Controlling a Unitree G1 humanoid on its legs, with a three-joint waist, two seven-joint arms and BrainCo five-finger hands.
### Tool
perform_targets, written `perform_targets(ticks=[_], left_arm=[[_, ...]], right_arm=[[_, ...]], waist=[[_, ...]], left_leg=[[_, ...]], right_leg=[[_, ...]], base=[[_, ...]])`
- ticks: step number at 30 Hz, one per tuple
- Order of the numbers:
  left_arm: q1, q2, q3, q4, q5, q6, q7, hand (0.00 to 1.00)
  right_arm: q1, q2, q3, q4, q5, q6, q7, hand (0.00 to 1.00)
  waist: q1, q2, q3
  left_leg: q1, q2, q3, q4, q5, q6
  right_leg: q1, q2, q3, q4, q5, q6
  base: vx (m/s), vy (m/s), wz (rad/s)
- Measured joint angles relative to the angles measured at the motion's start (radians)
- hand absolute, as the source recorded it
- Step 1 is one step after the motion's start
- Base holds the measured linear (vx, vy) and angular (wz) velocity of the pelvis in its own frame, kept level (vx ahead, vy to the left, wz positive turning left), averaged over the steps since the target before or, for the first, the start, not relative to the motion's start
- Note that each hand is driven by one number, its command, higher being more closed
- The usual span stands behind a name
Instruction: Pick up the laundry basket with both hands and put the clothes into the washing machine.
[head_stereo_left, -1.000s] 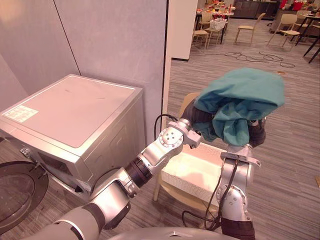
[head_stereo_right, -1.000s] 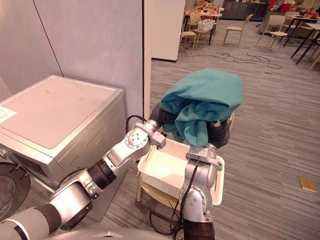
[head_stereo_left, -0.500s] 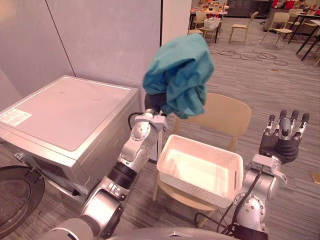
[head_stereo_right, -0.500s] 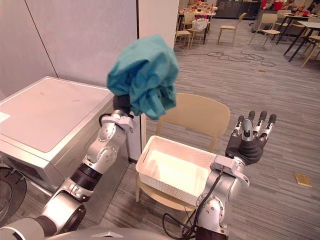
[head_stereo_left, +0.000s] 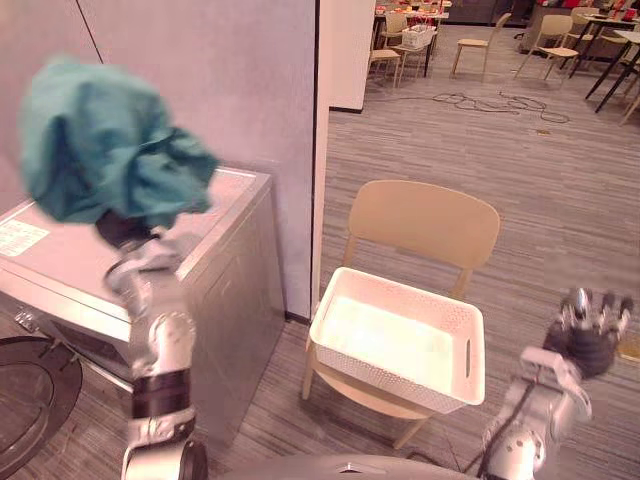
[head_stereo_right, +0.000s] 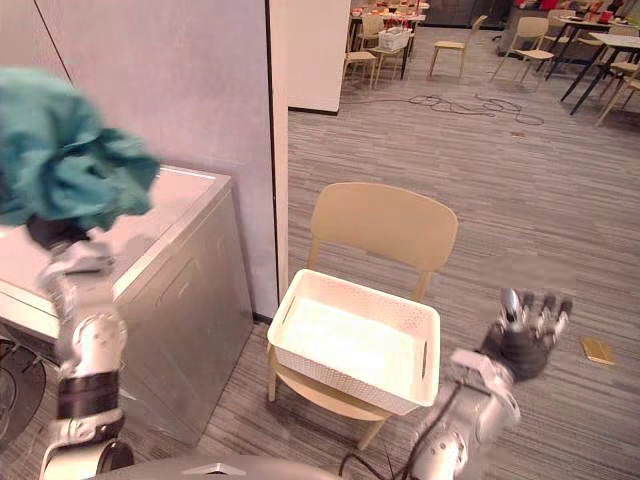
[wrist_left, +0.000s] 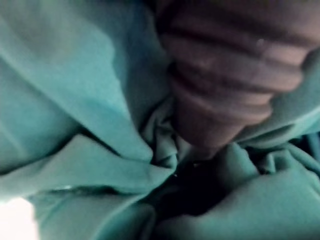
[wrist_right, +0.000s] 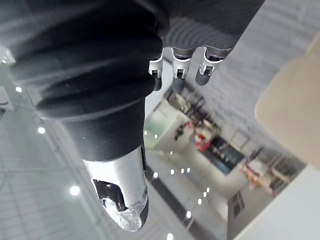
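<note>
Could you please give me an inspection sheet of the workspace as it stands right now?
Surface: striped grey floor; beige chair on it.
Job's things: white basket on the chair seat, no clothes inside; teal cloth bunched over the left hand above the washing machine; its door open.
Clutter: small tan thing on the floor.
Hands: left hand under the cloth; right hand open, apart from the basket.
Cables: black cable on the far floor.
Surroundings: grey wall; distant chairs.
</note>
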Motion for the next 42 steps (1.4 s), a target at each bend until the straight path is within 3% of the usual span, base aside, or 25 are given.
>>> perform_targets(ticks=[5, 11, 16, 20, 25, 30, 42], left_arm=[[0.231, -0.024, 0.21, -0.133, 0.0, -0.032, -0.018, 1.0], [0.439, -0.11, 0.308, -0.284, -0.002, -0.082, -0.064, 1.0], [0.49, -0.132, 0.355, -0.251, -0.016, -0.092, -0.086, 1.0], [0.497, -0.137, 0.353, -0.106, -0.031, -0.079, -0.089, 1.0], [0.498, -0.138, 0.321, 0.059, -0.03, -0.044, -0.113, 1.0], [0.489, -0.129, 0.22, 0.252, -0.029, 0.003, -0.134, 1.0], [0.485, -0.121, 0.107, 0.366, -0.021, 0.031, -0.166, 1.0]], right_arm=[[0.126, 0.022, -0.132, 0.039, 0.044, 0.011, 0.043, 0.0], [0.201, 0.035, -0.189, 0.22, 0.081, 0.041, 0.089, 0.0], [0.205, 0.033, -0.226, 0.464, 0.086, 0.082, 0.119, 0.0], [0.2, 0.03, -0.263, 0.742, 0.087, 0.133, 0.156, 0.0], [0.179, 0.027, -0.263, 0.963, 0.111, 0.156, 0.189, 0.0], [0.134, 0.012, -0.102, 1.17, 0.047, 0.193, 0.185, 0.0], [0.065, -0.043, 0.136, 1.273, -0.203, 0.194, 0.186, 0.0]], waist=[[0.02, 0.018, 0.01], [0.041, 0.02, -0.003], [0.061, 0.02, -0.003], [0.068, 0.018, -0.006], [0.07, 0.011, -0.017], [0.08, -0.008, -0.015], [0.093, -0.028, 0.0]], left_leg=[[0.025, 0.006, 0.01, 0.006, -0.011, -0.003], [0.03, 0.026, 0.014, 0.037, -0.049, -0.009], [0.013, 0.047, 0.013, 0.055, -0.051, -0.012], [0.007, 0.055, 0.014, 0.071, -0.053, -0.014], [-0.001, 0.057, 0.015, 0.091, -0.065, -0.02], [-0.002, 0.056, 0.017, 0.101, -0.072, -0.011], [-0.018, 0.052, 0.011, 0.1, -0.07, -0.009]], right_leg=[[0.017, 0.001, -0.004, 0.025, -0.022, -0.005], [0.039, 0.009, -0.024, 0.044, -0.062, -0.019], [0.036, 0.023, -0.042, 0.045, -0.063, -0.02], [0.037, 0.027, -0.046, 0.047, -0.061, -0.024], [0.037, 0.027, -0.047, 0.05, -0.061, -0.019], [0.036, 0.027, -0.044, 0.059, -0.062, -0.018], [0.034, 0.02, -0.05, 0.063, -0.062, -0.015]], base=[[0.0, 0.0, 0.0], [-0.02, -0.022, 0.05], [0.0, -0.036, 0.06], [0.0, 0.0, 0.0], [0.01, -0.001, 0.0], [-0.01, -0.001, -0.01], [0.01, -0.001, 0.03]])
